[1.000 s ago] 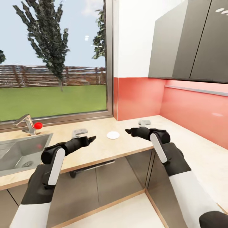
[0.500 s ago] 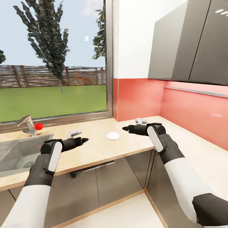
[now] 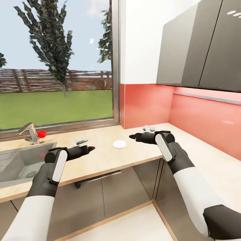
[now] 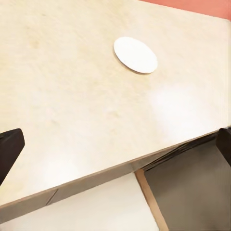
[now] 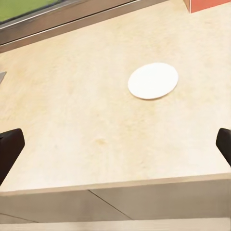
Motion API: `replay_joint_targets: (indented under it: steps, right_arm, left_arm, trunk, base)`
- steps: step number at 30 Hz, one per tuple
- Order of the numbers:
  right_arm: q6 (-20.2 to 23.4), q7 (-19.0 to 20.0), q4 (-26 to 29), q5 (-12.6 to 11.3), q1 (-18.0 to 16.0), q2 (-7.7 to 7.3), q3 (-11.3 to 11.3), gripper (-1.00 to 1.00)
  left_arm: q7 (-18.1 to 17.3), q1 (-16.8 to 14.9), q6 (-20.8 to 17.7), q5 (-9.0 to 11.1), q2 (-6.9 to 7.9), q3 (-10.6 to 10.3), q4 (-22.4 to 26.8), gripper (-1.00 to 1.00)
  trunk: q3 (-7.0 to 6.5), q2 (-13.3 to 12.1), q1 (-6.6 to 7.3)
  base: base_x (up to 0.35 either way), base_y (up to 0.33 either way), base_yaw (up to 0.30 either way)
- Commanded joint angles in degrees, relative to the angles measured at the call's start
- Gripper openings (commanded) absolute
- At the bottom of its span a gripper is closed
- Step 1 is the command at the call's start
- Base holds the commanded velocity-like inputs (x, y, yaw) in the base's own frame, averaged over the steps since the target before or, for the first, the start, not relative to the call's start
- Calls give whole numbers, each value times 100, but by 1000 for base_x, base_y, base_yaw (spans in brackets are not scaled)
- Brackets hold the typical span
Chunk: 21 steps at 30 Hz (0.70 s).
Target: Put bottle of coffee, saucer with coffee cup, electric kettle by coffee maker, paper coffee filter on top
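A flat white round disc point(image 3: 119, 144) lies on the beige countertop point(image 3: 100, 159); whether it is the saucer or the paper filter I cannot tell. It also shows in the left wrist view as the disc point(image 4: 135, 55) and in the right wrist view as the disc point(image 5: 153, 81). My left gripper point(image 3: 87, 146) hovers over the counter left of the disc, open and empty, its fingertips point(image 4: 9, 149) spread wide. My right gripper point(image 3: 134, 136) hovers just right of the disc, also open and empty, with fingertips point(image 5: 10, 144) far apart.
A steel sink point(image 3: 20, 164) with a faucet point(image 3: 30, 131) and a red knob point(image 3: 41, 134) sits at the left under a large window. Red backsplash point(image 3: 201, 117) and dark wall cabinets point(image 3: 201, 43) line the right, where the counter turns the corner. Glossy cabinet doors point(image 3: 110, 187) stand below.
Both arms have come slightly further into view and settled lower over the counter; the left gripper has shifted to the left. The view has tilted a little. The disc has not moved.
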<state>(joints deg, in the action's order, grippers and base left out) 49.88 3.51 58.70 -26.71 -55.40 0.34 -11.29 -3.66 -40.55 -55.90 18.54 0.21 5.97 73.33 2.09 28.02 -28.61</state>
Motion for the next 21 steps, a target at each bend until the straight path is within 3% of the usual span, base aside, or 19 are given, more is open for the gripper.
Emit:
replay_joint_targets:
  steps: [1,9,21]
  right_arm:
    - [25,37,2,43,-3,1,4,100]
    - [27,28,-6,43,37,7,4,100]
    - [24,-6,-250,43,55,10,4,100]
  left_arm:
    - [-38,-6,-25,-28,-5,-8,1,100]
    - [-45,24,8,-33,-11,-34,-3,100]
    - [-65,38,26,-34,-132,-34,-431,100]
  trunk:
    - [-6,-30,19]
    - [-60,-150,85]
    - [-60,-150,85]
  base:
    - [0,0,0]
    - [13,0,0]
    - [318,0,0]
